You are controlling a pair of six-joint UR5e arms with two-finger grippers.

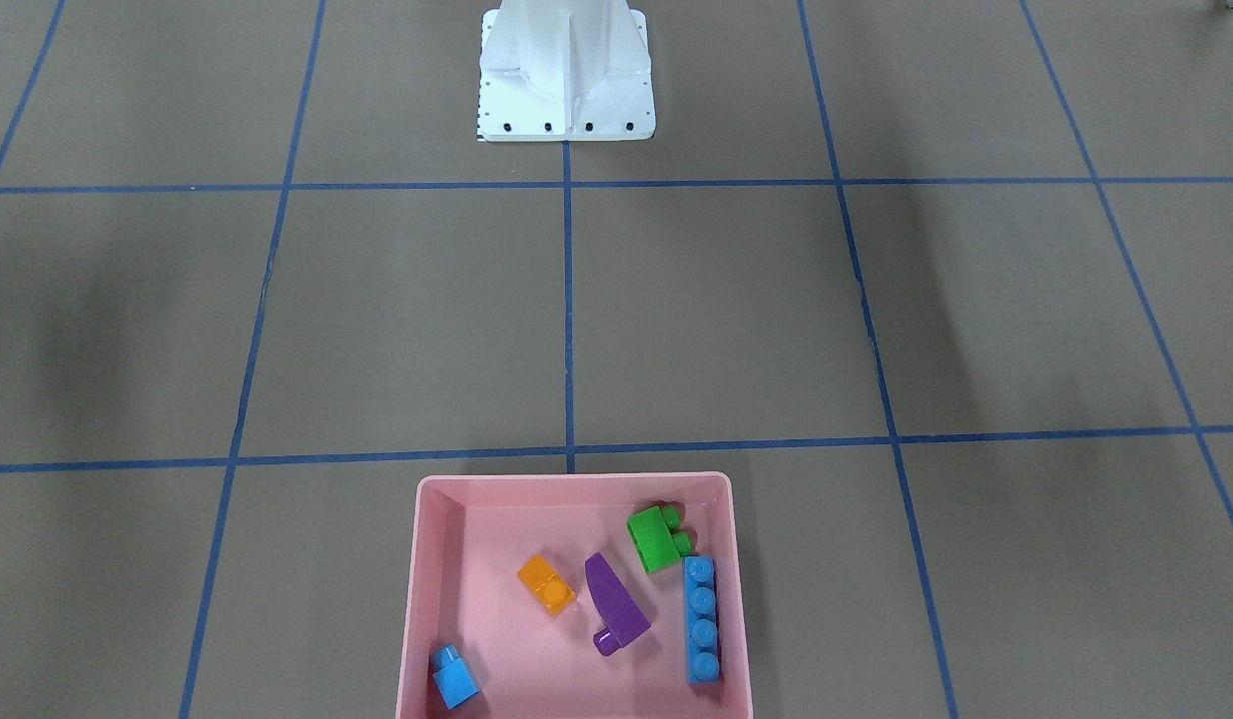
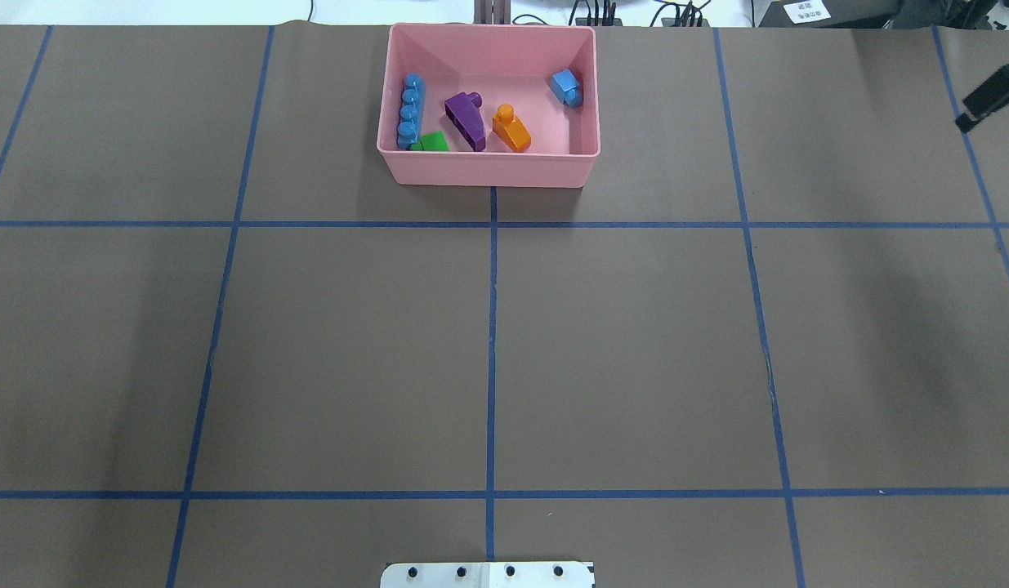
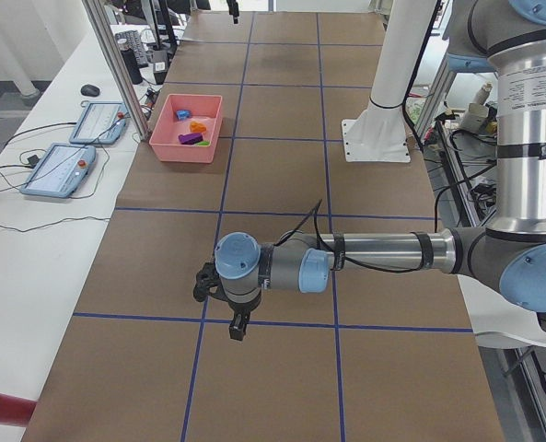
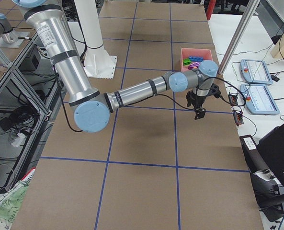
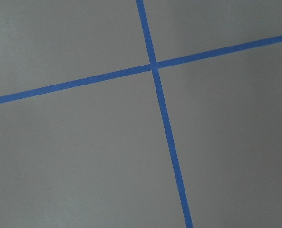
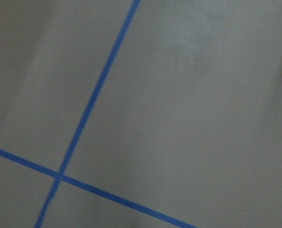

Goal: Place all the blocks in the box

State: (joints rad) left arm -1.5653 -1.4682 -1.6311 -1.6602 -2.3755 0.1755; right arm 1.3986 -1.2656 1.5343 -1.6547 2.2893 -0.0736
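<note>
Pink box [image 1: 576, 481] holds all five. The small blue block [image 1: 455, 676] sits in the nearest corner on the robot's right, and the long blue block [image 1: 702, 619] lies along the wall on its left. The purple wedge [image 1: 616, 604] and orange block [image 1: 547, 585] are side by side mid-floor. The green block [image 1: 658, 537] lies on its side just beside the long one's far end. Over the brown table [image 1: 726, 320] hang both arms, outside the box — left gripper [image 3: 238, 330] well apart from it, right gripper [image 4: 199, 112] nearer. Whether their fingers are spread or pressed together, I cannot tell. Farthest back stands the white robot base [image 1: 566, 80].
</note>
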